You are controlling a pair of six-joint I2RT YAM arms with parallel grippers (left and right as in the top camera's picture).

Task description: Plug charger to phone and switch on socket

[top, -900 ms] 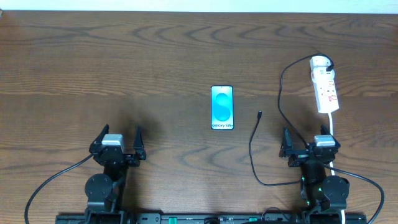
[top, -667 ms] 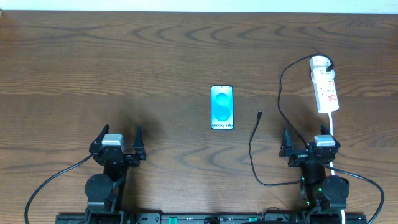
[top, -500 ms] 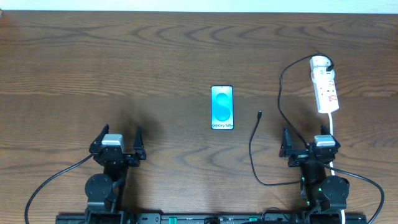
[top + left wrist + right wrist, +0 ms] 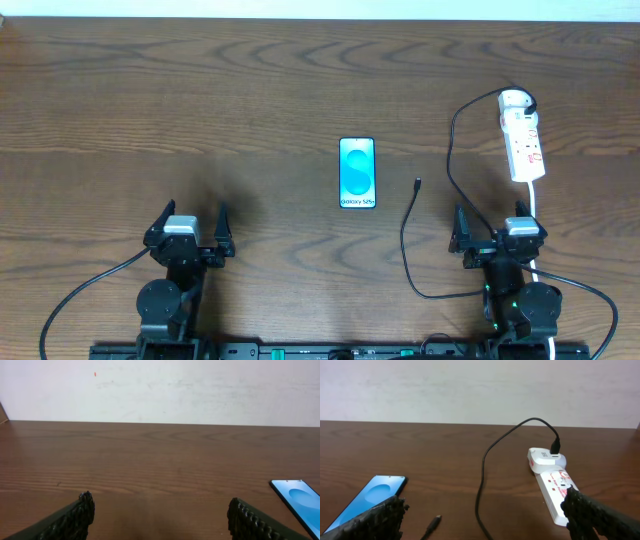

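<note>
Both pairs of fingers are spread wide with nothing between them. The left gripper [image 4: 193, 215] and right gripper [image 4: 489, 216] sit low at the near edge of the table [image 4: 200, 90], touching none of the task's things.

From the right gripper, the plug tip [image 4: 417, 183] of the charger [image 4: 404, 240] lies at about 11 o'clock, loose on the wood. The cable curls back toward 6 o'clock, then climbs to the rounded end of the socket [image 4: 522, 145] at about 1 o'clock. The phone [image 4: 357, 173] lies flat, screen up, just beside the tip at its 9 o'clock and at about 2 o'clock from the left gripper.

The cable looks light and limp, so it will likely sag and twist. The best hold is probably on the stiff plug body right behind the tip, pinched across its flat sides. The phone is slim, smooth and probably slippery on the wood. It would likely slide under a push, so it wants bracing on its long edges or far end, not the glass. The socket looks rigid and should stay put under a press on its switch, whose exact spot is too small to make out
</note>
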